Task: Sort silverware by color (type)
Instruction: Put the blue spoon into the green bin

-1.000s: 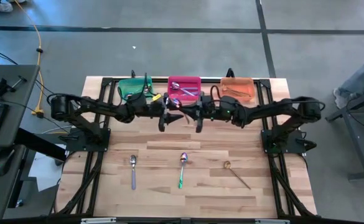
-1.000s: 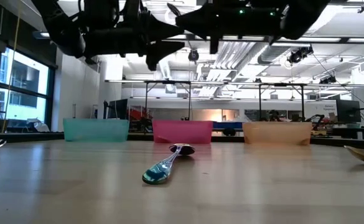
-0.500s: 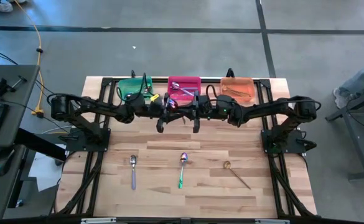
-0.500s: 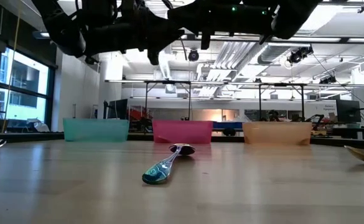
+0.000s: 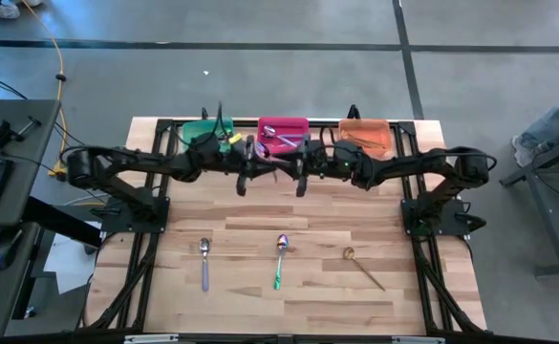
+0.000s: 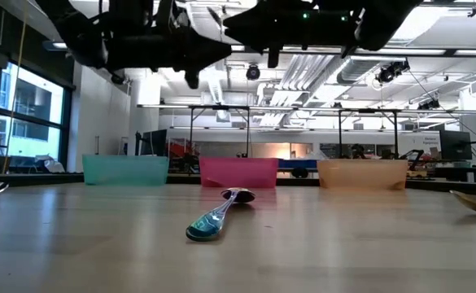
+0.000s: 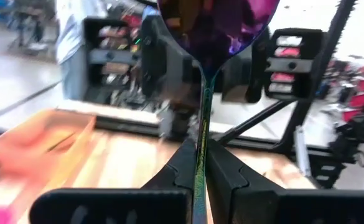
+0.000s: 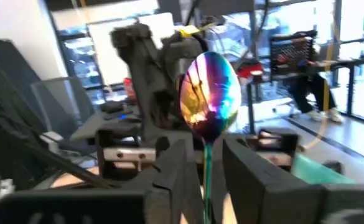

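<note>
High view: we read the scene from the left arm across. The left claw [image 5: 244, 182] hangs above the desk [image 5: 241, 225] just in front of the gap between the teal bin [image 5: 191, 141] and the pink bin [image 5: 264, 122]. In its own wrist view its fingers are pressed together on the slim green handle of an iridescent spoon [image 7: 218, 28], whose bowl stands beyond the fingertips.

Facing it tip to tip is the right claw [image 5: 300, 182], in front of the pink bin. The right wrist view shows the same spoon between its fingers [image 8: 169, 168]. They are spread, with a gap on each side of the handle, so the hold appears to be the left claw's alone. Further right sits the orange bin [image 5: 386, 143].

We judge the step in hand to be a mid-air transfer of the green-handled spoon. Three spoons are unsorted along the front of the desk: a lavender-handled spoon [image 5: 204, 263], a green-handled spoon [image 5: 279, 260] and a gold-handled spoon [image 5: 363, 268].

The next move calls for the right claw to draw straight back off the handle without knocking it. The left claw would then carry the spoon over a bin and let go. The bin is probably the teal one, though its contents are too small here for us to be sure.
</note>
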{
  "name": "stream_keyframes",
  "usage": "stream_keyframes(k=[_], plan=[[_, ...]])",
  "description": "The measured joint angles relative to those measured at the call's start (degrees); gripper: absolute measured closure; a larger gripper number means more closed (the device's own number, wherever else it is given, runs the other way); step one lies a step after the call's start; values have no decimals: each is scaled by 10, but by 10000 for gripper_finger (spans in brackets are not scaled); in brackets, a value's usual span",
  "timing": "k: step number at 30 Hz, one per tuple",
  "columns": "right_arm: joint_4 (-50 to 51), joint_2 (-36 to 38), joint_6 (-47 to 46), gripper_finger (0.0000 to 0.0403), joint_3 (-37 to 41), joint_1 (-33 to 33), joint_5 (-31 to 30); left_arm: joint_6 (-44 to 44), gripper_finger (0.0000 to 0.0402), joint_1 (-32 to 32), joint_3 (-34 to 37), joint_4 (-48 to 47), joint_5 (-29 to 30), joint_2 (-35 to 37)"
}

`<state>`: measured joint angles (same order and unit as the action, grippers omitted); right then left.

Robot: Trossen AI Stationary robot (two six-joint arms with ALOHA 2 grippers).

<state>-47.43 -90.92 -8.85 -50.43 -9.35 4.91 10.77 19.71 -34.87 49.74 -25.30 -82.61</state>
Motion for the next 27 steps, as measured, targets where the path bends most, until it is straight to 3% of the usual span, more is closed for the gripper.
stream_keyframes(k=[7, 10, 14, 17, 19, 27], plan=[[123, 43, 38, 292, 0, -22, -23, -28, 396, 62, 0, -236, 27, 98], [174, 59, 65, 309, 0, -23, -49, -52, 396, 95, -4, -359, 64, 140], [222, 63, 79, 361, 0, -23, -64, -102, 396, 158, -61, -616, 145, 172], [245, 63, 92, 396, 0, -23, -88, -143, 396, 207, -122, -766, 221, 164], [261, 63, 95, 391, 0, -23, -105, -168, 397, 239, -153, -821, 245, 145], [279, 63, 107, 401, 0, -18, -109, -252, 397, 333, -207, -899, 270, 17]])
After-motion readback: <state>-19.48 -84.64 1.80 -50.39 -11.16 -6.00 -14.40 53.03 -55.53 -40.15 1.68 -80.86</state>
